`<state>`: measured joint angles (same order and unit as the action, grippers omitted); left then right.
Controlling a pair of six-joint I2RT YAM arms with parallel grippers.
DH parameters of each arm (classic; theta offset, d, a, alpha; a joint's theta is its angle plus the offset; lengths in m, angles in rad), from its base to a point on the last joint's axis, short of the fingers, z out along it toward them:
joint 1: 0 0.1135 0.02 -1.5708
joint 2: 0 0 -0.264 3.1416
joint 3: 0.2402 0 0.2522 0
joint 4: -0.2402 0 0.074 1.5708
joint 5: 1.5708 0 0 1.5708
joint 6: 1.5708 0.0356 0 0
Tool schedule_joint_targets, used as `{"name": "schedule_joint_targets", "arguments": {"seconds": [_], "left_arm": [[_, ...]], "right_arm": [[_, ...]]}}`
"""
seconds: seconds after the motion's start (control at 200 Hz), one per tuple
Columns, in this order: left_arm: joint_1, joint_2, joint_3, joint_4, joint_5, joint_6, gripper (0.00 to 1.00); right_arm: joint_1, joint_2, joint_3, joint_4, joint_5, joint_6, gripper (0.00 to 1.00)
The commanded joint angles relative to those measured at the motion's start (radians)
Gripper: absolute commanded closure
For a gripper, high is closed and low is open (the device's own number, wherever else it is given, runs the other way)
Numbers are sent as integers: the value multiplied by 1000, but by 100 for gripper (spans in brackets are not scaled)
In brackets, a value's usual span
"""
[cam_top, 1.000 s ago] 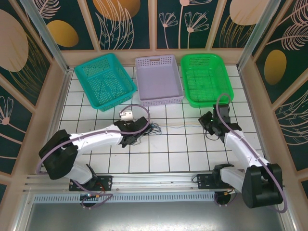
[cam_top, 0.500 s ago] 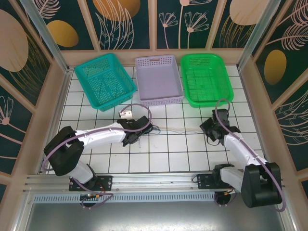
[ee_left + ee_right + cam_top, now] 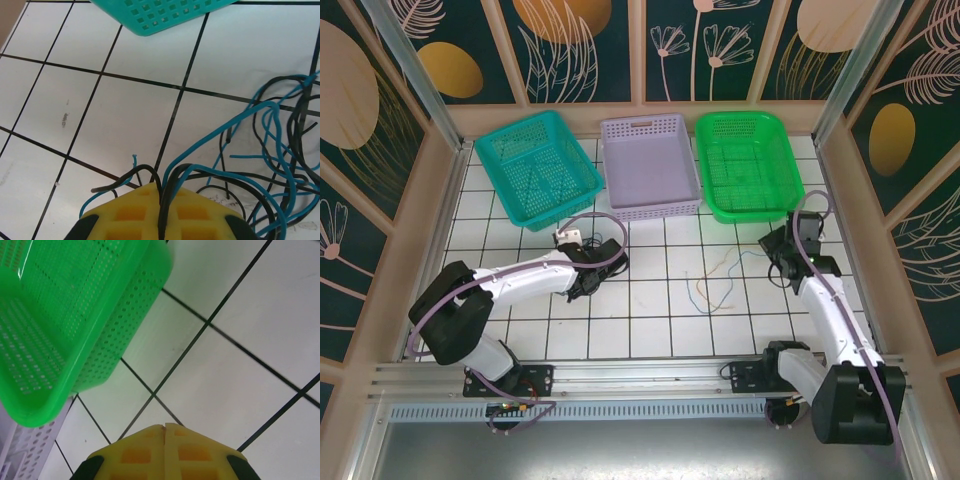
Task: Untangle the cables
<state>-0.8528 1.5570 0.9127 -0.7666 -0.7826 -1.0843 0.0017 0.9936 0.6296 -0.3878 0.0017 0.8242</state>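
My left gripper (image 3: 161, 184) is shut on the cables (image 3: 270, 150). Black and blue strands run through the seam between its yellow pads and loop over the tiles to the right. From above, the left gripper (image 3: 588, 280) sits low on the table's left-centre, and the arm hides most of the bunch. A loose blue strand (image 3: 701, 292) and a pale strand (image 3: 718, 268) lie squiggled at the centre, trailing towards my right gripper (image 3: 782, 262). The right gripper (image 3: 164, 426) is shut, pads pressed together above bare tiles. No strand shows ahead of it.
Three baskets line the back: teal (image 3: 535, 165), lilac (image 3: 648, 165) and green (image 3: 748, 165). The teal basket's corner (image 3: 170, 15) lies just beyond the left gripper. The green basket's rim (image 3: 60, 315) is close to the right gripper's upper left. Side walls enclose the tiled table.
The right gripper moved right and back towards the green basket. The left gripper drew left with the bunch. Strands that stretched between them now lie loose on the centre tiles.
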Motion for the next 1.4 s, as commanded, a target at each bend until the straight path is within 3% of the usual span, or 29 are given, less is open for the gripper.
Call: {"name": "schedule_joint_targets", "arguments": {"seconds": [0.0, 0.125, 0.165, 0.2, 0.24, 0.32, 0.375, 0.651, 0.761, 0.986, 1.396], "left_arm": [[3, -5, 3, 85, 49, 69, 100], [2, -24, -1, 175, 134, 122, 100], [2, -35, 1, 192, 158, 123, 85], [2, -46, 3, 205, 175, 122, 61], [1, -61, 4, 219, 196, 122, 45], [1, -90, 23, 232, 223, 116, 32], [0, -114, 37, 242, 234, 116, 28], [-31, -193, 101, 414, 347, 237, 23], [-57, -205, 113, 547, 454, 287, 26], [-82, -186, 66, 903, 758, 340, 35], [-85, -74, 81, 1098, 945, 346, 44]], "right_arm": [[17, 21, -56, 27, -65, 5, 100], [17, 19, -72, 61, -120, -12, 100], [19, 16, -63, 72, -142, -22, 100], [22, 16, -51, 73, -151, -30, 100], [27, 17, -36, 76, -158, -44, 100], [40, 25, -6, 81, -181, -70, 100], [47, 26, 7, 100, -216, -83, 100], [145, 12, 134, 226, -330, -111, 100], [191, 4, 182, 270, -364, -156, 100], [198, 24, 208, 345, -563, -221, 100], [199, 89, 201, 388, -796, -347, 100]]}}
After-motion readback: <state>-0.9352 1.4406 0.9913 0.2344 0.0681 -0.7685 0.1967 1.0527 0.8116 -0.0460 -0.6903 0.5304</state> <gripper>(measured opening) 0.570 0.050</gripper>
